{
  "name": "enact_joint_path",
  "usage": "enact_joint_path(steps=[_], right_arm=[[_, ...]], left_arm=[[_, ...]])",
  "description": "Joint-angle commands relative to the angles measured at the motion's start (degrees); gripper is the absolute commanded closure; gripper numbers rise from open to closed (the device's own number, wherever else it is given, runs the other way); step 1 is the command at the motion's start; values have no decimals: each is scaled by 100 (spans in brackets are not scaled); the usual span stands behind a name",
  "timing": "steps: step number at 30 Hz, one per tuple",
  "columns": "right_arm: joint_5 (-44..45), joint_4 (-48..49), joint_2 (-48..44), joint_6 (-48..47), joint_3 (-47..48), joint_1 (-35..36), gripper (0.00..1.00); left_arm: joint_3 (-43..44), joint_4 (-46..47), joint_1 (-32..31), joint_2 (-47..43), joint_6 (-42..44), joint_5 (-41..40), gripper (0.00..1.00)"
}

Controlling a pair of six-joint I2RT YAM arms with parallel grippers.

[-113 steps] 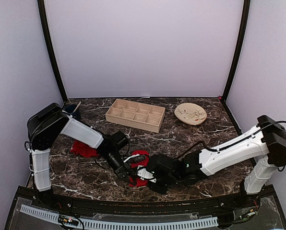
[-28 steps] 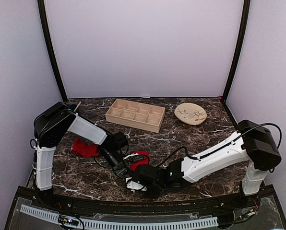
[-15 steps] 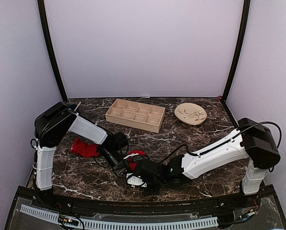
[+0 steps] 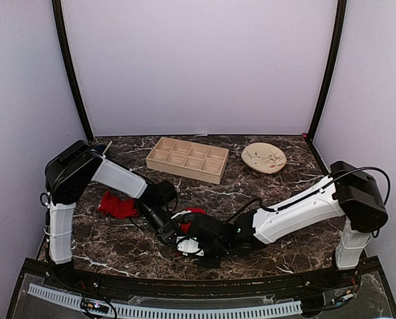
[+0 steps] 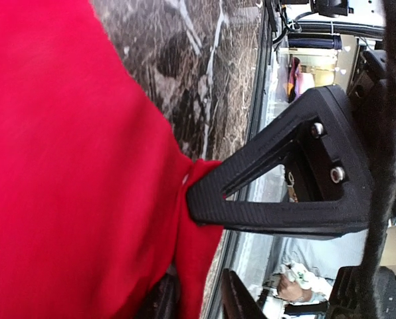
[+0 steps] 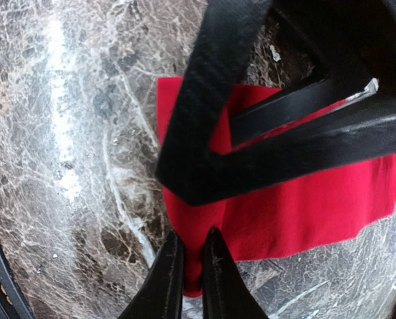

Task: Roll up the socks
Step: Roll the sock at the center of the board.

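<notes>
Your right gripper [image 6: 193, 266] has its jaws nearly together, pinching the edge of the red sock [image 6: 297, 206] that lies in front of the wooden tray [image 4: 187, 159]. The left gripper [image 5: 193, 189] touches the same cloth, but I cannot tell whether it is gripping. The second sock [image 4: 117, 206] lies front-left of the tray; both look light and limp, so take a hem, since cloth probably slides on the glossy marble table [image 4: 304, 179].

The right end effector [image 6: 193, 236] has slid leftward (jaws narrowing) onto the sock [image 6: 304, 206].
</notes>
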Motion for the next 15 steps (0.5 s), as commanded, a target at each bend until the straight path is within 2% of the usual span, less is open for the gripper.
enact_joint_path(steps=[1,15], right_arm=[[-270,-517,97,172,-163,-118,90],[-684,-797,117,503,27,-208,91]], left_arm=[[-132,186,169,-274,-147,-1023,71],[-608,833,591,-1181,-688,-1613,67]])
